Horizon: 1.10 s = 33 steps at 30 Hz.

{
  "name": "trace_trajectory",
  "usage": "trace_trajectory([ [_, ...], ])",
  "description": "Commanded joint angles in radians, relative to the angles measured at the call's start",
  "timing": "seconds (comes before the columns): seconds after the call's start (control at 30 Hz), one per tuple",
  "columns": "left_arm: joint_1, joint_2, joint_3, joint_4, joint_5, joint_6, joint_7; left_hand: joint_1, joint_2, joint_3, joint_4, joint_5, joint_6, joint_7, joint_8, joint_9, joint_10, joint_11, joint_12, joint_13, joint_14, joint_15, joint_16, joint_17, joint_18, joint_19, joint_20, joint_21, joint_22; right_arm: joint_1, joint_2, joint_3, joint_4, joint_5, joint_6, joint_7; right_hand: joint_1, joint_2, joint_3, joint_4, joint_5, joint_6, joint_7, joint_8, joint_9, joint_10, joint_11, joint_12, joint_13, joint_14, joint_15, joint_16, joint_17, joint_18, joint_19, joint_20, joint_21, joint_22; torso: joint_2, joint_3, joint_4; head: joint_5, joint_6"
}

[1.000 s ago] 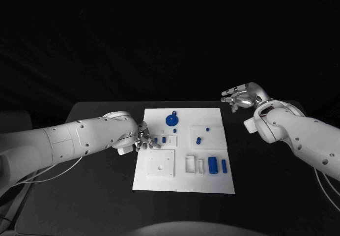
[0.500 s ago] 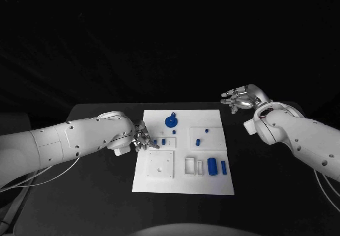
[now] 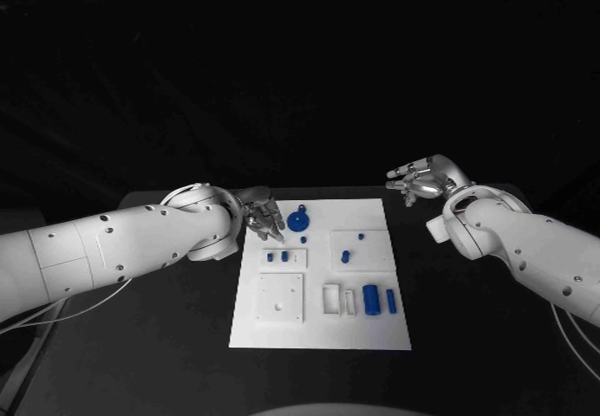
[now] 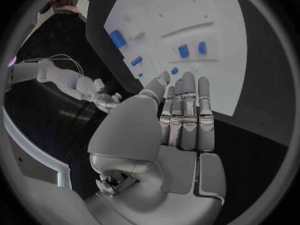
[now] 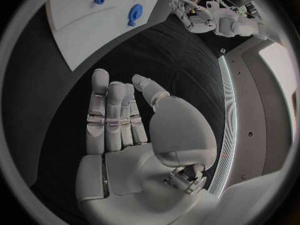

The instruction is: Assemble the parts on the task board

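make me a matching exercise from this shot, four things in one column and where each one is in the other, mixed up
Things:
1. left hand
2. right hand
3. round blue part
4. large blue cylinder

Places:
A. off the task board, past its far right corner
B. near row of the board, right of the white frames
C. at the board's far left edge
D. far end of the board, just right of the left hand

Pairs: 1-C, 2-A, 3-D, 4-B
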Motion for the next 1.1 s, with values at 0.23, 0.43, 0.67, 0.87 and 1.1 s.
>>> trace_trajectory([
  [0.23, 0.002, 0.09, -0.021, -0.072, -0.268, -0.203, 0.233, 0.0, -0.007, 0.024, -0.023, -0.001, -0.001, 0.001, -0.002, -0.102, -0.057, 0.016, -0.013, -0.002, 0.032, -0.001, -0.026, 0.008, 0.037, -0.008, 0.008, 0.015, 0.095, -0.001, 0.005, 0.001, -0.001, -0.005, 0.007, 0.013, -0.011, 0.002, -0.001, 0.002, 0.008, -0.009, -0.002, -0.003, 0.0, -0.005, 0.002, -0.011, -0.01, -0.009, -0.001, -0.007, -0.004, 0.007, 0.005, 0.004, -0.009, 0.01, 0.003, 0.0, -0.0013, -0.005, 0.017],
  [0.43, -0.012, 0.151, -0.053, -0.151, -0.323, -0.228, 0.27, -0.023, -0.031, 0.028, 0.001, 0.004, -0.006, -0.004, -0.001, -0.102, -0.066, 0.016, -0.013, -0.002, 0.043, -0.001, -0.016, 0.021, 0.038, 0.014, 0.011, -0.002, 0.065, -0.001, 0.008, 0.001, 0.0, -0.018, 0.006, 0.014, -0.012, 0.0, -0.001, 0.002, 0.012, -0.01, -0.001, -0.003, 0.0, -0.004, 0.002, -0.016, -0.017, -0.009, -0.001, -0.009, -0.007, 0.007, 0.006, 0.004, -0.012, 0.009, 0.006, -0.0013, -0.0038, -0.004, 0.024],
  [0.67, -0.033, 0.204, -0.064, -0.233, -0.352, -0.248, 0.32, -0.002, -0.046, 0.04, -0.002, 0.003, 0.017, 0.0, -0.001, -0.103, -0.057, 0.013, -0.013, -0.002, 0.043, -0.009, 0.033, 0.051, 0.036, 0.028, 0.002, 0.014, 0.068, -0.001, 0.011, 0.001, 0.002, -0.016, 0.003, 0.018, -0.014, -0.006, 0.015, 0.0, 0.015, -0.015, 0.004, -0.003, -0.001, -0.006, 0.011, -0.154, -0.159, -0.04, 0.011, -0.141, -0.092, 0.004, -0.051, 0.017, -0.061, -0.074, 0.009, -0.0014, -0.0058, -0.002, 0.026],
  [0.87, -0.038, 0.225, -0.07, -0.267, -0.378, -0.209, 0.331, -0.004, -0.055, 0.036, -0.009, -0.019, 0.02, -0.004, -0.002, -0.103, -0.062, 0.011, -0.013, -0.002, 0.021, -0.014, 0.13, 0.096, 0.037, 0.033, -0.004, 0.03, 0.135, 0.0, 0.011, 0.001, 0.003, -0.008, -0.002, 0.025, -0.006, -0.003, 0.014, 0.003, 0.017, -0.021, 0.014, -0.005, -0.002, 0.025, 0.032, -0.36, -0.385, -0.05, 0.04, -0.357, -0.263, 0.002, -0.139, 0.046, -0.071, -0.319, 0.007, -0.0019, -0.0038, -0.003, 0.024],
  [1.1, -0.051, 0.244, -0.08, -0.302, -0.391, -0.177, 0.333, -0.015, -0.085, 0.009, 0.012, -0.027, -0.023, 0.002, -0.001, -0.103, -0.106, 0.019, -0.014, -0.001, 0.01, -0.011, 0.153, 0.093, 0.035, 0.054, 0.003, 0.002, 0.111, 0.0, 0.015, 0.001, 0.004, -0.001, 0.003, 0.027, 0.008, 0.004, 0.002, 0.001, 0.014, -0.042, 0.024, -0.003, -0.004, 0.039, 0.052, -0.479, -0.524, -0.061, 0.068, -0.498, -0.383, -0.003, -0.216, 0.071, -0.061, -0.504, 0.006, -0.0021, -0.0042, -0.002, 0.024],
])
